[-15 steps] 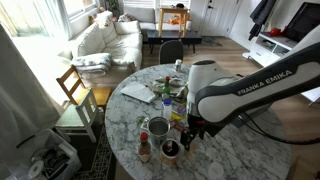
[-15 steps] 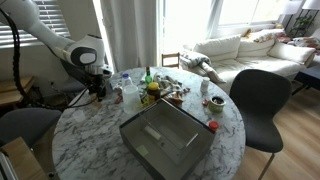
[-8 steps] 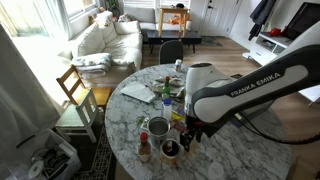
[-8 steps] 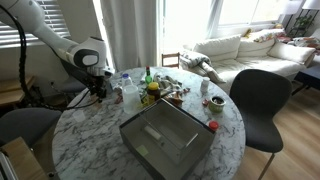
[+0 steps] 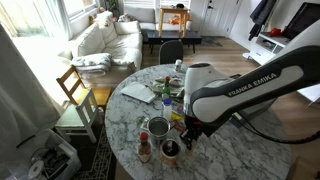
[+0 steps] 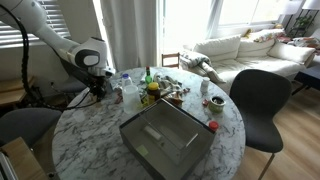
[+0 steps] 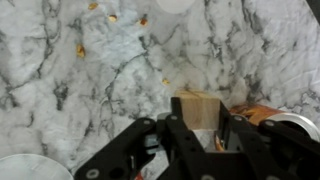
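Since the earlier frame our pincer (image 7: 198,124) has drawn its jaws inward, while the arm has kept its place low over the table in both exterior views. We see the black fingers (image 7: 226,130) lying against both sides of a small pale wooden block (image 7: 197,106), so we read the pincer as gripping it. The block stands directly between the jaws on the white, grey-veined marble table (image 7: 60,90).

Just beside the pincer, on that finger's side, lies an orange-brown object (image 7: 252,113) next to a white round rim (image 7: 296,126); we cannot tell what either is. Beyond the block, farther from the pincer, small orange crumbs (image 7: 80,48) are scattered over the marble.

In an exterior view a dark round cup (image 5: 170,150) stands just beside the pincer (image 5: 188,137), with a silver metal cup (image 5: 158,127) near it. Well apart from the pincer (image 6: 97,92), a grey rectangular metal tray (image 6: 165,138) lies at the middle of the table
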You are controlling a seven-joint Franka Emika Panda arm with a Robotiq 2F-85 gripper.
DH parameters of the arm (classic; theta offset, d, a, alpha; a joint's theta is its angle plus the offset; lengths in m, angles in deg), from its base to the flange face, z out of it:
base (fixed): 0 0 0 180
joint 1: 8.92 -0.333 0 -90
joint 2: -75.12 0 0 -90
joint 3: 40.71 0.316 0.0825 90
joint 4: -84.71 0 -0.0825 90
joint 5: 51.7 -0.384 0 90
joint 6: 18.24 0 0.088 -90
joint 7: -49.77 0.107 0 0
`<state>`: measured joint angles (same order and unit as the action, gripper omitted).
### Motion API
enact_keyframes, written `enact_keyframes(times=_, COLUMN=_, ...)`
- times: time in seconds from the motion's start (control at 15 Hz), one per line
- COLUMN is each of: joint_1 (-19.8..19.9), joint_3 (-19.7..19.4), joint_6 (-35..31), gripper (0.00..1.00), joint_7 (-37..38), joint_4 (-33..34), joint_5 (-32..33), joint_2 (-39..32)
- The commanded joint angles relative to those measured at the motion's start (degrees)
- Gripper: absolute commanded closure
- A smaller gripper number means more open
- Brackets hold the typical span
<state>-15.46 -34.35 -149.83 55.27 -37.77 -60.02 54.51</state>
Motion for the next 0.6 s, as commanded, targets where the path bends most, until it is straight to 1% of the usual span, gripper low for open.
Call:
enact_keyframes(times=0.0, joint_1=0.2, joint_3=0.0, joint_6=2.4, gripper=0.92, joint_7=-0.2, joint_4=-0.8, joint_5=-0.2, joint_2=2.4)
enact_keyframes(times=0.07, joint_1=0.3, joint_3=-0.2, joint_6=3.2, gripper=0.92, joint_7=0.1, joint_4=-1.3, joint_5=0.0, joint_2=3.5)
enact_keyframes(times=0.2, joint_1=1.0, joint_3=-0.3, joint_6=6.9, gripper=0.92, joint_7=-0.7, joint_4=-2.3, joint_5=-0.6, joint_2=6.3)
enact_keyframes(times=0.4, joint_1=1.7, joint_3=-0.6, joint_6=14.7, gripper=0.92, joint_7=-2.1, joint_4=-2.9, joint_5=-0.9, joint_2=10.2)
enact_keyframes(times=0.53, joint_1=2.2, joint_3=-0.4, joint_6=19.3, gripper=0.92, joint_7=-4.7, joint_4=-3.1, joint_5=-1.8, joint_2=12.2)
